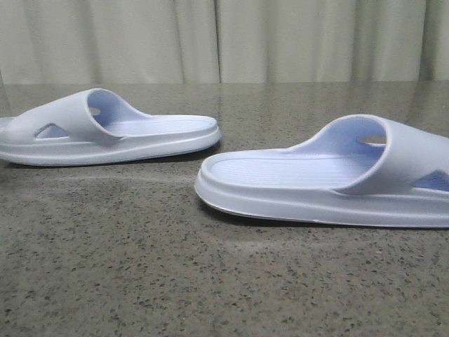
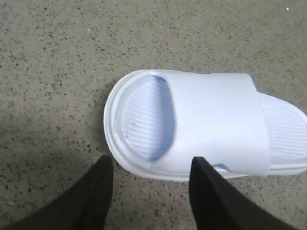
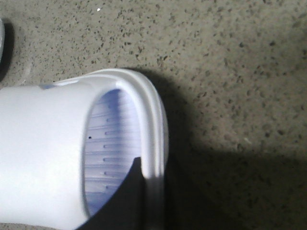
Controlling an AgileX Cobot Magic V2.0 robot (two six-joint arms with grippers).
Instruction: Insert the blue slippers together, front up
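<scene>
Two pale blue-white slippers lie sole-down on the speckled table. The left slipper (image 1: 105, 133) shows in the left wrist view (image 2: 211, 124) with its ribbed footbed and wide strap. My left gripper (image 2: 151, 160) is open and empty, its black fingers (image 2: 96, 191) hanging just short of that slipper's toe-end side rim. The right slipper (image 1: 330, 175) shows at the left of the right wrist view (image 3: 48, 153). My right gripper (image 3: 153, 167) straddles its toe rim, one finger (image 3: 127, 196) inside on the footbed, the other outside in shadow, pressed against the rim. Neither gripper shows in the front view.
The grey speckled table (image 1: 210, 281) stretches around both slippers, with a pale curtain (image 1: 224, 38) behind it. A gap of bare table separates the two slippers. A pale edge (image 3: 1, 43) shows at the side of the right wrist view.
</scene>
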